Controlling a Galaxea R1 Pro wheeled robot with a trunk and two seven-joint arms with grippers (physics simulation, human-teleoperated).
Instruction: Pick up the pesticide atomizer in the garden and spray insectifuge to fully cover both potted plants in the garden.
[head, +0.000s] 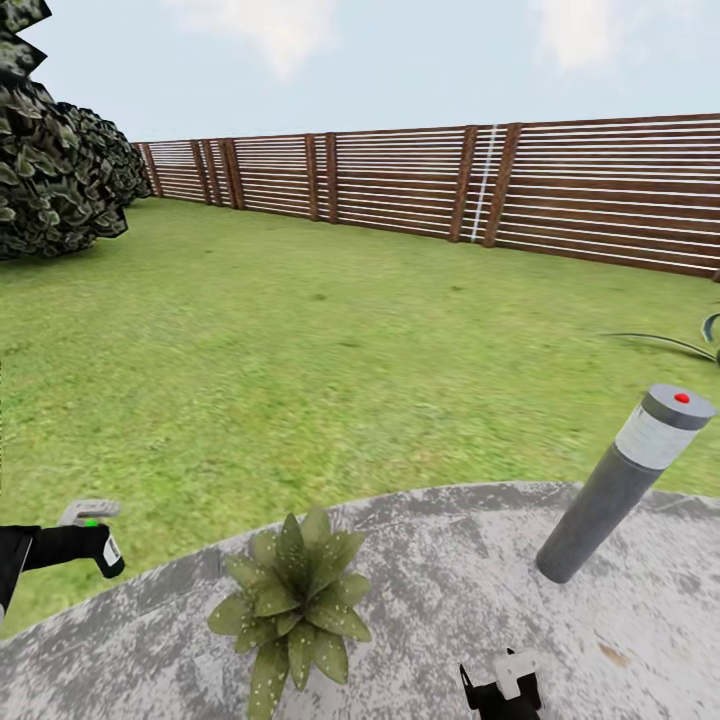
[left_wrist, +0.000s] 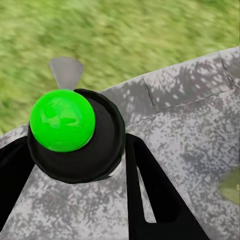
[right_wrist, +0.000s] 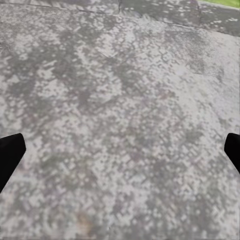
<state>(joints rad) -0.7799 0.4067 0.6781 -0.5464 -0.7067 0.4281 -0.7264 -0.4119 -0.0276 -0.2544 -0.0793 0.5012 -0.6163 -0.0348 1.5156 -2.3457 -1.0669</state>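
- Right end effector (head: 502, 685) sits at 5 o'clock in the head view, fingers (right_wrist: 10, 155) spread wide apart above the grey patio (head: 450, 600).
- Potted plant (head: 290, 600) stands on the patio's edge, at 7 o'clock.
- Left end effector (head: 95, 545), at 8 o'clock, is clamped on the pesticide atomizer (left_wrist: 75, 135), whose top shows green.
- Grey bollard lamp (head: 625, 480) leans at 4 o'clock; lawn (head: 300, 330) and slatted fence (head: 420, 180) lie beyond.

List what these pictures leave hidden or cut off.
- Plant's pot: head view, covered by the potted plant's own leaves.
- Pesticide atomizer: left wrist view, its body is hidden beneath its green top.
- Right gripper: head view, cut by the bottom edge.
- Second plant: head view, leaf tips cut by the right edge.
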